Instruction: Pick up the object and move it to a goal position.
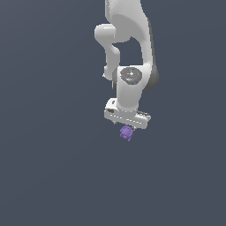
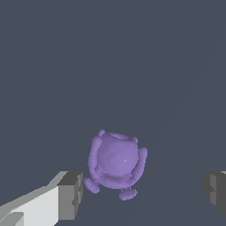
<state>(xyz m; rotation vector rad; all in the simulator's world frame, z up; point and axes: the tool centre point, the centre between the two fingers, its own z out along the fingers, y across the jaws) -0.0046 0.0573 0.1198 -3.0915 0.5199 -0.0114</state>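
The object [image 2: 116,161], a small purple knobbly lump with a rounded body and little stubby protrusions around its edge, lay on the flat grey desk [image 1: 48,176]. In the wrist view it sat between the two fingers but not centred: it was close to one finger [image 2: 70,195], with only a narrow gap, while the other finger showed only at the frame's edge, well apart from it. Neither finger touched it.

The tool [image 1: 127,125] was spread wide and held nothing. In the exterior view the white hand hung directly over the lump, which peeked out just beneath its lower edge; whether the fingertips had reached the level of the object could not be told from that angle, since the fingers themselves were hidden behind the hand's body. The white arm [image 1: 132,53] rose straight up out of the frame above it.

As for progress, the approach looked largely done: the tool was lined up over the object and bracketing it. The grasp itself had not been made, nothing had been lifted, and the carry to the goal was all still to come. No goal marker was visible in either view, so where the object had to end up could not be judged from here. The next step seemed to be closing on the lump; given the off-centre position, the nearer finger would likely meet it first and nudge it sideways before the other caught up, and the knobbly surface might let it roll or twist under the pinch.
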